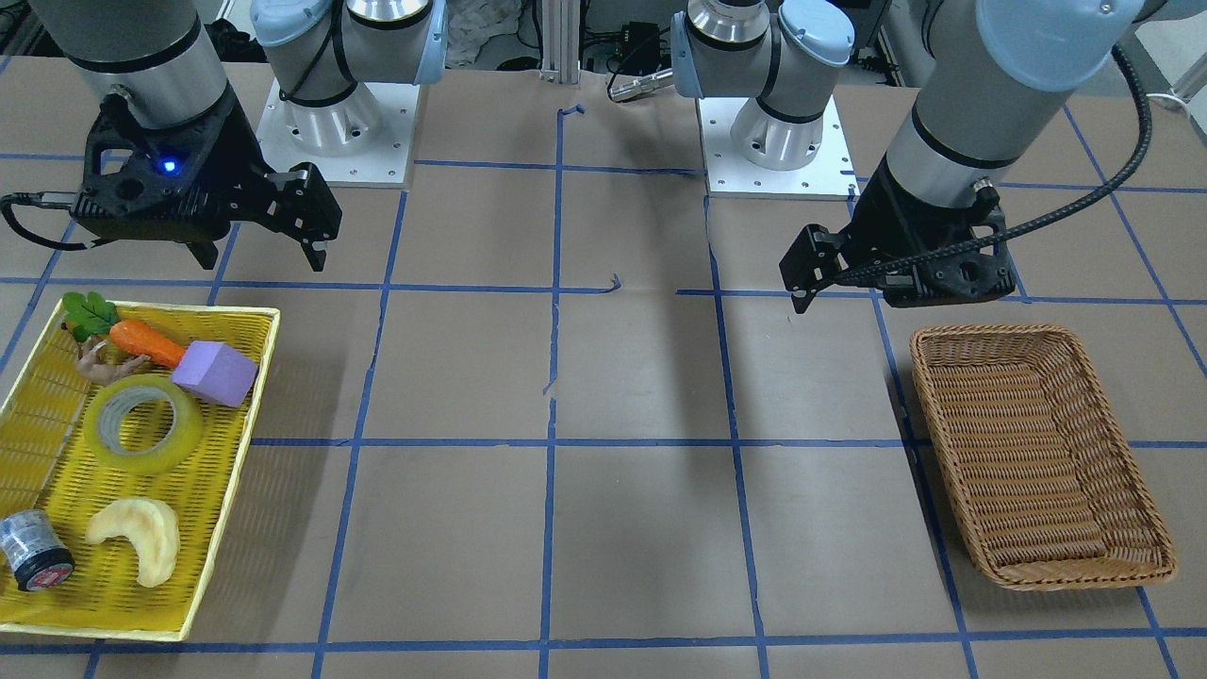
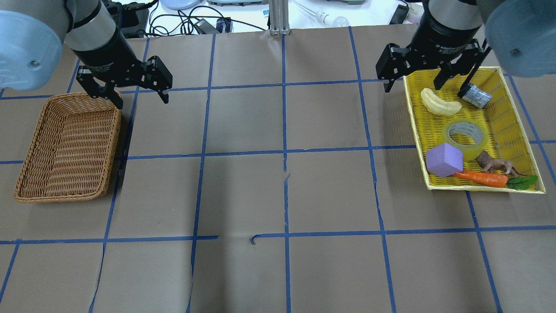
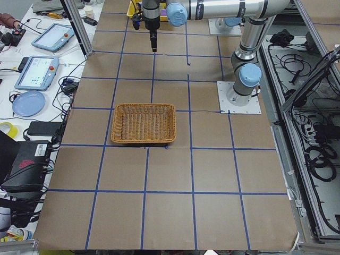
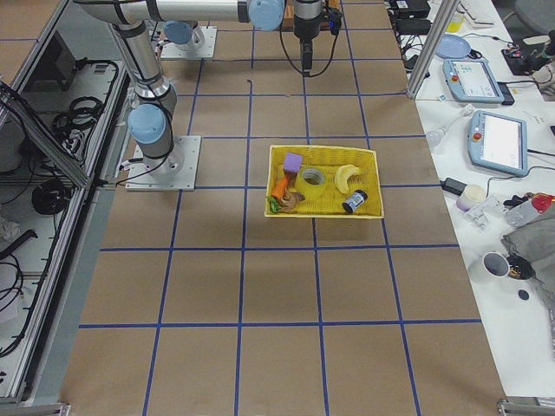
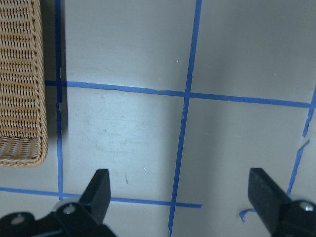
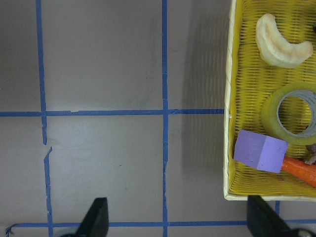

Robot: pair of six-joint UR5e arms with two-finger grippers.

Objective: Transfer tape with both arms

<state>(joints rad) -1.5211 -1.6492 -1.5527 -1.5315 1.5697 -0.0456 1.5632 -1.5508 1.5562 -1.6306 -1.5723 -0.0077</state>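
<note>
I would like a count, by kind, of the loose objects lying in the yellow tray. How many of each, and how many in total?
Tape roll: 1
Purple block: 1
Toy carrot: 1
Toy animal: 1
Pale crescent-shaped piece: 1
Small grey cylinder: 1
Total: 6

One tape [image 2: 473,152]; one carrot [image 2: 480,177]; one block [image 2: 443,160]; two baskets [image 2: 65,200] [image 2: 478,188]; two grippers [image 2: 142,101] [image 2: 411,86]
</note>
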